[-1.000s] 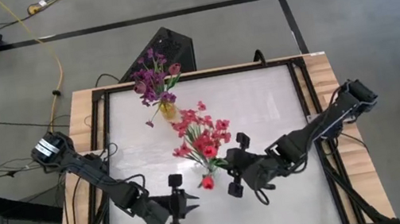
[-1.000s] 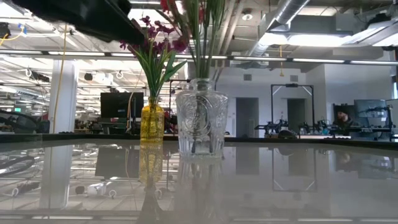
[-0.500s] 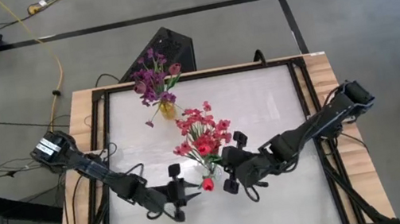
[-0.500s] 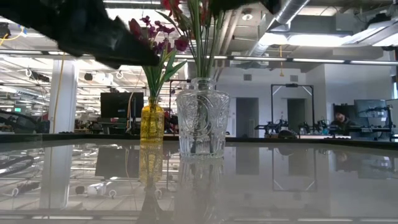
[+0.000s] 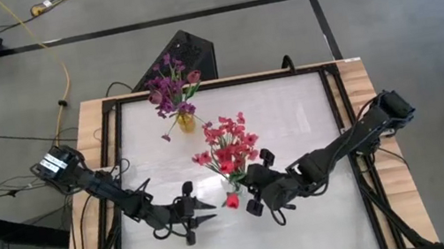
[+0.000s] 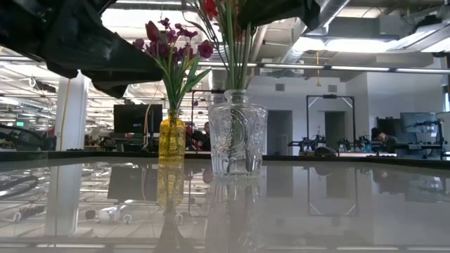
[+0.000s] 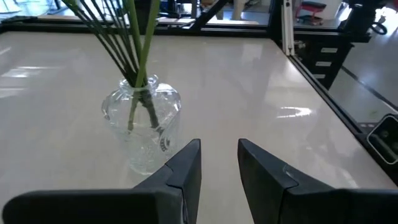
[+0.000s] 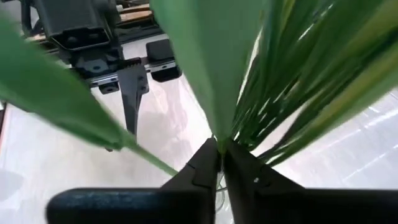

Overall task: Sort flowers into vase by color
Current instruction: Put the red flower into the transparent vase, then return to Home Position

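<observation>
Your right end effector (image 5: 251, 193) is pinched on a red tulip (image 5: 231, 200) stem at the clear vase (image 6: 238, 141); left end effector (image 7: 219, 163) slightly open, empty; stems thin, bendy—grip low, gently.

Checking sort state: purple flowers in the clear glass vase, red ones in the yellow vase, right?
Swapped. The low view shows the purple flowers in the yellow vase and the red flowers standing in the clear glass vase.

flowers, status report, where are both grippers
Right gripper shut on red flower stem at clear vase. Left gripper open beside it, empty. Purple flowers in yellow vase.
</observation>
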